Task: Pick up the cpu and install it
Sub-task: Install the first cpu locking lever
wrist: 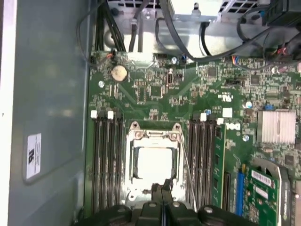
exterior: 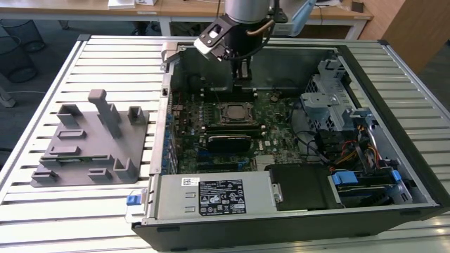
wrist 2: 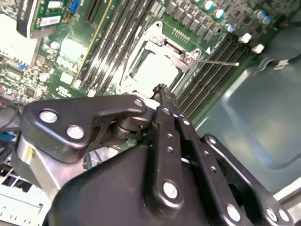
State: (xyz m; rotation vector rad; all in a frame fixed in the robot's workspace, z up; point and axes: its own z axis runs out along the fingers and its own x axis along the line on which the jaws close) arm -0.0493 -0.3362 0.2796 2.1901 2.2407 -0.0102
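First wrist view | cpu [wrist: 154, 164] seated in socket [wrist: 153, 162] | jaws [wrist: 162, 190] closed, empty, at socket's edge beside cpu

You've got the cpu [wrist: 154, 165] sitting flat in the motherboard's socket [wrist: 154, 162] already, silvery-white top facing up, square to the metal frame around it. In the second wrist view the cpu [wrist 2: 155, 69] shows as a pale square inside that same frame, memory slots on both sides.
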